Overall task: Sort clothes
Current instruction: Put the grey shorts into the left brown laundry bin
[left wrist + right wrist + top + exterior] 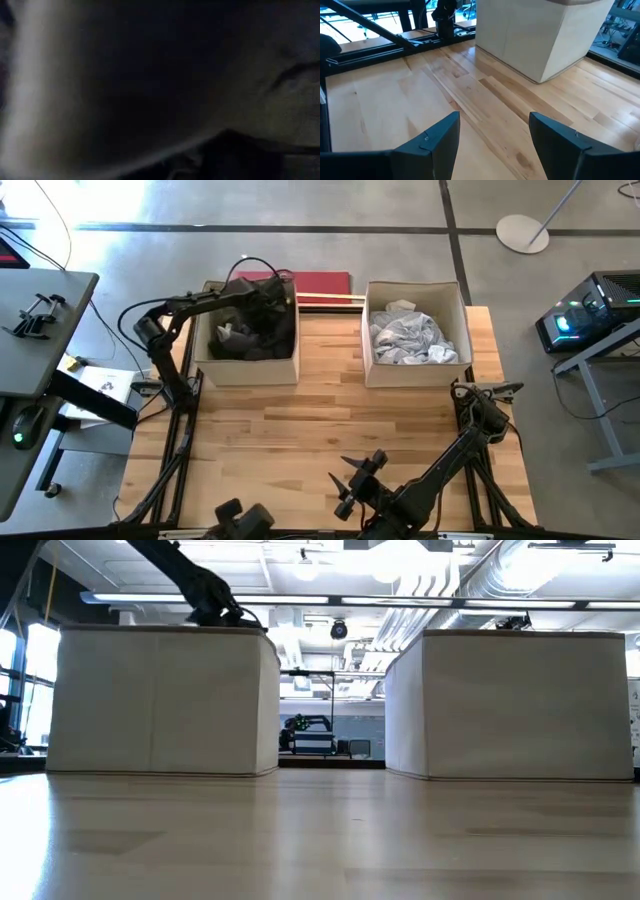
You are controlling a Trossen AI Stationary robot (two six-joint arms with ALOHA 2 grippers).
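Dark clothes, charcoal and black (248, 340), lie piled in the left beige box (205, 365). White and light grey clothes (410, 340) lie piled in the right beige box (372, 370). My left gripper (268, 298) is down inside the left box, over its far right part among the dark clothes; the left wrist view shows only dark cloth (150, 75) close up. My right gripper (492, 122) is open and empty, well above the bare table near its front edge (345, 483).
The two boxes stand side by side at the table's far edge, with a gap between them (330, 710). A red flat thing (320, 282) lies behind the left box. Bare wooden table (330, 430) stretches from the boxes to the near edge.
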